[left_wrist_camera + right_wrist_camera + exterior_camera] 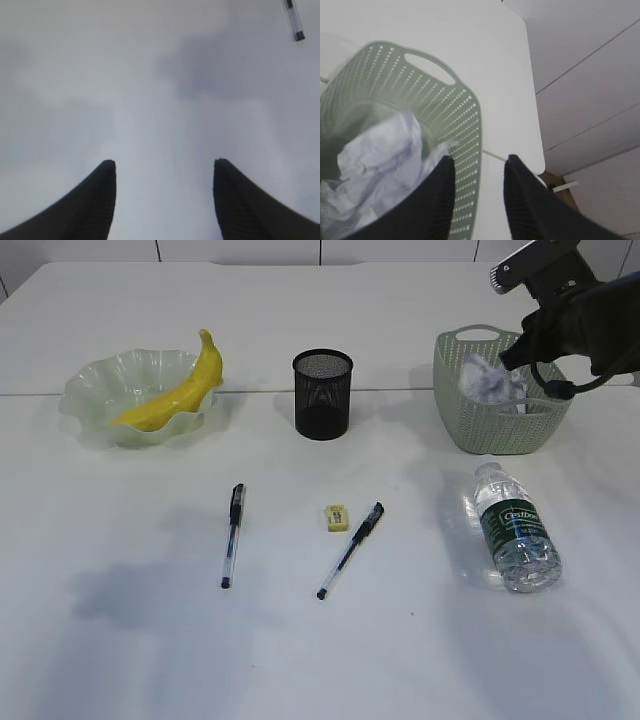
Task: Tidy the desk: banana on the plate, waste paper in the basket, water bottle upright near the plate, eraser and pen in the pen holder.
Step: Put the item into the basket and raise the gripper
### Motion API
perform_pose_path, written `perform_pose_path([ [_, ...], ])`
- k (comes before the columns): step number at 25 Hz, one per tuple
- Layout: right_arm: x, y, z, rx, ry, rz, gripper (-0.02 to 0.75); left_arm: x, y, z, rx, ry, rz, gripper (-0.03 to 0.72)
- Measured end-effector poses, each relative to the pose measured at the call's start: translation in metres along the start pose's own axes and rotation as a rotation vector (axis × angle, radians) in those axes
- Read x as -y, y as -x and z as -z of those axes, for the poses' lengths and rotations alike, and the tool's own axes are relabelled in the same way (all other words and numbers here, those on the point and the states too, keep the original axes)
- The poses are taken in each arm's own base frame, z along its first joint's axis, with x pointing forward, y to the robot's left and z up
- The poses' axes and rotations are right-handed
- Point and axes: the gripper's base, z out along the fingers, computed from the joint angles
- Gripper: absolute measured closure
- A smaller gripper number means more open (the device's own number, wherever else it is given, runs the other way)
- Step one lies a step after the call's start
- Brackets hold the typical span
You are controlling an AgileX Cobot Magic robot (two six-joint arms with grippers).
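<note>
The waste paper (pixel 492 380) lies in the basket (pixel 470 425); the right fingers (pixel 479 167) stand parted above its rim, holding nothing. The left fingers (pixel 164 172) hang spread over bare tabletop (pixel 130 640). The bottle (pixel 515 530) lies on its side and could roll if nudged. 2 pens and the eraser (pixel 337 517) wait. The basket's bottom is hidden.
</note>
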Motion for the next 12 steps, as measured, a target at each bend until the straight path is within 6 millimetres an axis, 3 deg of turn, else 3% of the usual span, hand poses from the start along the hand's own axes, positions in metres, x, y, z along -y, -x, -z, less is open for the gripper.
perform_pose_path([
  [4,0.0,-0.004,0.002,-0.061,0.016,-0.141,0.389,0.0,0.0,0.0,0.0,0.0,0.0,0.253],
  [12,-0.002,0.011,0.018,-0.019,0.182,-0.196,0.375,0.0,0.0,0.0,0.0,0.0,0.0,0.253],
])
